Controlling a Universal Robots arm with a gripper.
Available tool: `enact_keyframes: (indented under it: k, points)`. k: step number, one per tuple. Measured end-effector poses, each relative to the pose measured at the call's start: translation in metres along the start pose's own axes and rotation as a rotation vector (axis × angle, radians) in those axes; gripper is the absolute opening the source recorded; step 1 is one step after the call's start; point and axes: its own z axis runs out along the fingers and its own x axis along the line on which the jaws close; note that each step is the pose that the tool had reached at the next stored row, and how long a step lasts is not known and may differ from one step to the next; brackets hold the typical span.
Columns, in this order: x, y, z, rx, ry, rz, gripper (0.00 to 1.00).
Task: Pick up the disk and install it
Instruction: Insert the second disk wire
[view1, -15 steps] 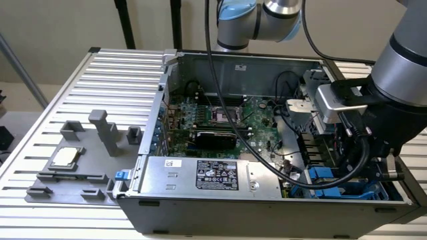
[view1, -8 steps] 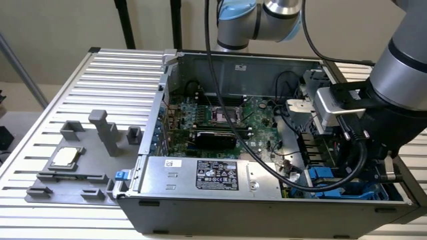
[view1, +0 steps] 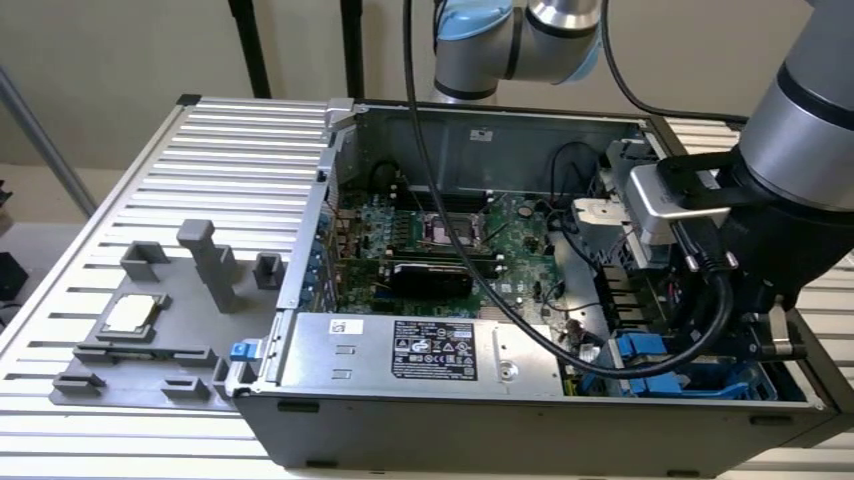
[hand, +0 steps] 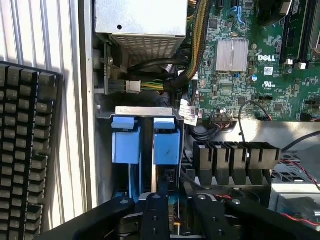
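Two blue carrier ends stand side by side in the drive bay of the open computer case (view1: 300, 240). The disk (hand: 166, 142) is the one with the thin grey edge that runs down towards my gripper (hand: 181, 216), and it sits edge-up in its slot. The second blue carrier (hand: 126, 142) sits in the slot beside it. My gripper hangs straight over the rear part of the disk, down inside the bay. In the exterior view the arm (view1: 801, 130) reaches into the case's near corner on the exterior view's right, beside the blue carriers (view1: 641, 352).
Motherboard (view1: 441, 230), power supply (view1: 414, 350) and bundled cables (hand: 187, 75) crowd the case around the bay. A black keyboard (hand: 25, 150) lies outside the case wall. On the slatted table, a grey fixture (view1: 147, 350) holds a small silver processor chip (view1: 131, 313).
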Motion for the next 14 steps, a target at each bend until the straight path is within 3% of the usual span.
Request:
enact_keyframes:
  k: [6, 14]
  points:
    - [-0.0001, 0.0119, -0.0048, 0.0000, -0.0001, 0.000, 0.25]
    - [-0.0002, 0.0120, -0.0049, -0.0001, -0.0001, 0.000, 0.25]
